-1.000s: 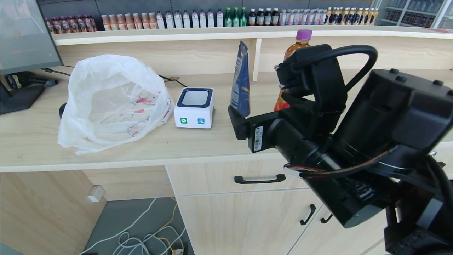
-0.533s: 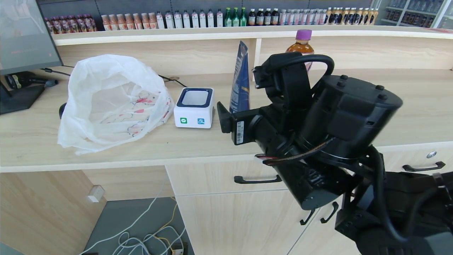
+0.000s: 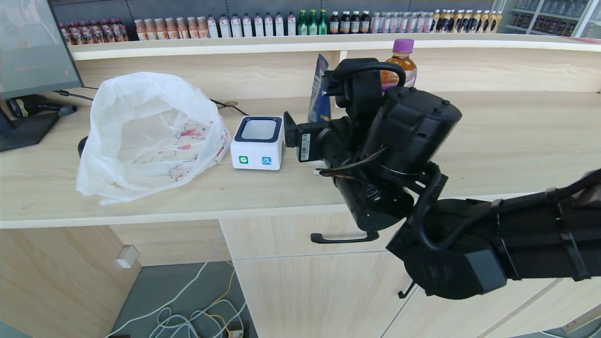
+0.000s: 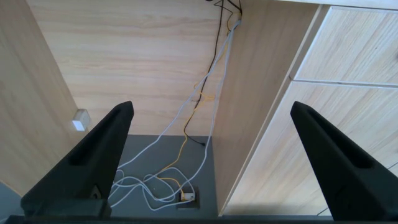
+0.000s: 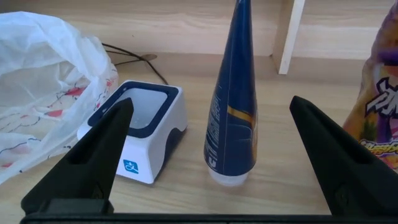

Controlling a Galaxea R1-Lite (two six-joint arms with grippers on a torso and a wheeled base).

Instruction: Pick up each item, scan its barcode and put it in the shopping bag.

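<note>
Right gripper (image 5: 211, 106) spread wide and empty, on the near side of the upright dark blue plastic tube (image 5: 233, 93), untouched on the pale wooden counter (image 5: 292, 180) just right of the white cube scanner (image 5: 140, 127).

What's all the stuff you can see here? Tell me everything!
Bag: 1, white, on the left of the counter.
Scanner: 1, white with dark blue top, right of the bag.
Tube: 1, dark blue, standing cap-down right of the scanner.
Bottle: 1, orange-brown with purple cap, right of the tube.
Shelf bottles: many, mixed colours, row at the very back.
Cables: several, white and yellow, under the counter.
Right claw: 1, black, open, facing the tube.
Left claw: 1, black, open, low, above the cables.
</note>
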